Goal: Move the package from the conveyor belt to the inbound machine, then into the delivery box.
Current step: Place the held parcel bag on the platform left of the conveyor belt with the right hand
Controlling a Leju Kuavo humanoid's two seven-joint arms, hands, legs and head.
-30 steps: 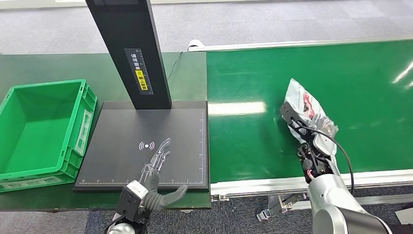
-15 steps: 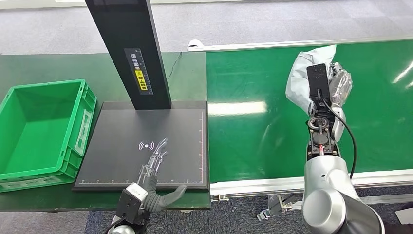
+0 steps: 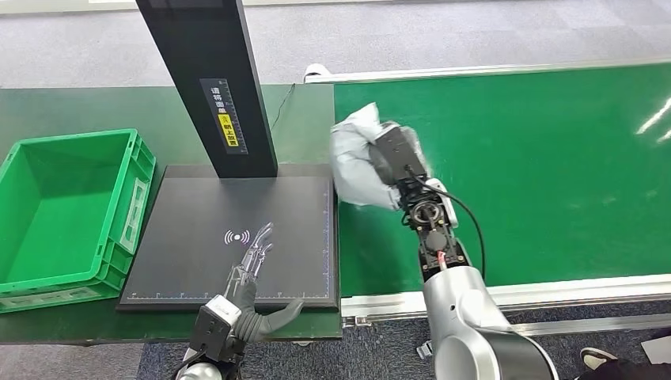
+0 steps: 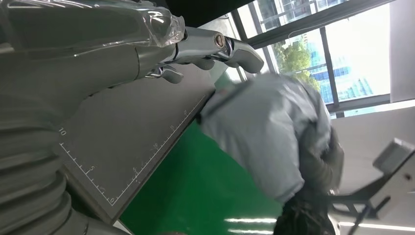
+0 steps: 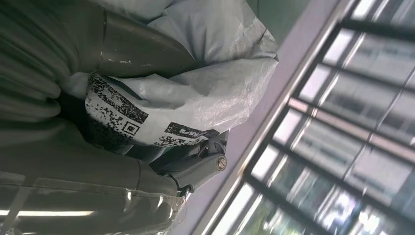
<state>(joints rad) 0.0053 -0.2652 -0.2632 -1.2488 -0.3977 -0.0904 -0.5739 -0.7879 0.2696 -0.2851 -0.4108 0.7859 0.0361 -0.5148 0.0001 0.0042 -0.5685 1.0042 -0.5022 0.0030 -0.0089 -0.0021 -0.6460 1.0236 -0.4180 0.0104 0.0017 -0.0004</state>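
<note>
A: Item one, conveyor belt point(image 3: 554, 174): wide green surface on the robot's right. Status of the task?

B: Step in hand, by my reading: transfer from belt to the inbound machine point(image 3: 237, 229). The package is off the belt and in the air, right at the seam between belt and the machine's black scan plate. Not yet set down.

A: Item two, delivery box point(image 3: 71, 206)?

B: Green crate, beside the machine on its far side from the belt. Nothing visible inside. That leg of the task is not begun.

A: Item three, the package point(image 3: 356, 158)?

B: Grey poly mailer, crumpled, with a printed label and codes visible in the right wrist view. Soft, so likely to sag when released.

A: Item four, right hand point(image 3: 396, 158)?

B: Clasped around the package, arm stretched across the belt toward the plate. Next move calls for carrying it further over the plate and lowering it near the scan mark, probably label-side placed for reading.

A: Item five, left hand point(image 3: 252, 265)?

B: Holding nothing, fingers extended flat over the plate's near edge, close to the scan mark.
</note>
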